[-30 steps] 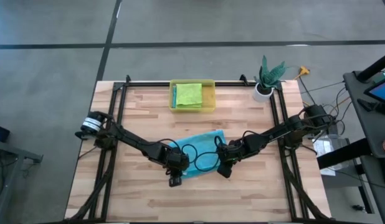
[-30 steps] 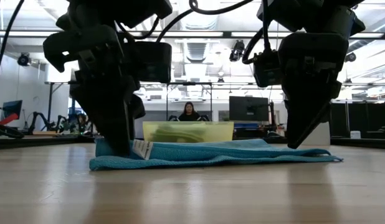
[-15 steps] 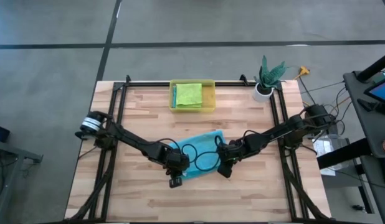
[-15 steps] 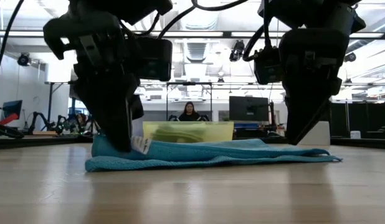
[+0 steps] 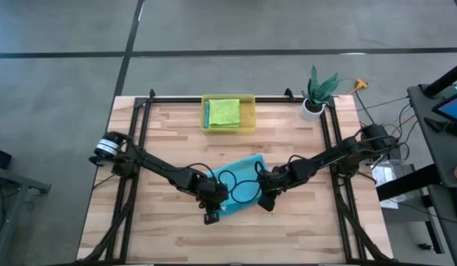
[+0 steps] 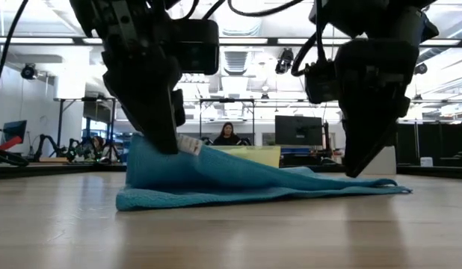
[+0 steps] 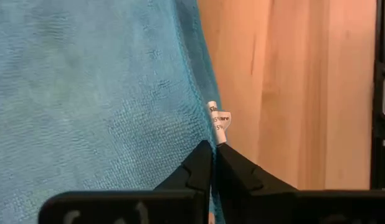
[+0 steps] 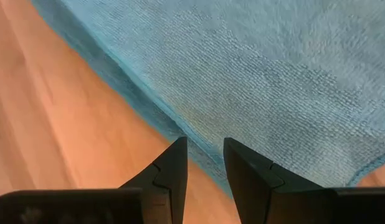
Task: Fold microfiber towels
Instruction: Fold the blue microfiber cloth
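A teal microfiber towel (image 5: 242, 181) lies at the table's middle. Its left near corner is drawn up off the wood, and the rest (image 6: 306, 188) lies flat on the table. My left gripper (image 6: 170, 146) is shut on that raised corner, beside a small white label (image 7: 218, 118). My right gripper (image 5: 266, 196) stands open, pointing down over the towel's right near edge (image 8: 174, 124). A lime green towel (image 5: 224, 111) lies folded in the yellow bin (image 5: 250, 120) at the far edge. My left gripper pinches the towel's hemmed edge (image 7: 204, 134) between its two fingertips, right next to the white label. The fingers come from above, pointing down. The held corner is lifted clear and slopes down to the part on the table; one layer or several, I cannot tell. My right gripper's fingertips (image 8: 171, 158) stand at the towel's edge; whether they touch it I cannot tell.
A small potted plant (image 5: 316, 94) stands at the far right corner. Black frame rails (image 5: 140, 133) run along the table's left, right and far sides. Bare wood (image 5: 228, 236) lies between the towel and the near edge.
My left gripper has risen and gone a little toward the table's right edge. It has drawn the towel's left near corner up from the table, so that end now stands as a slope. The towel's right part and my right gripper have stayed where they were.
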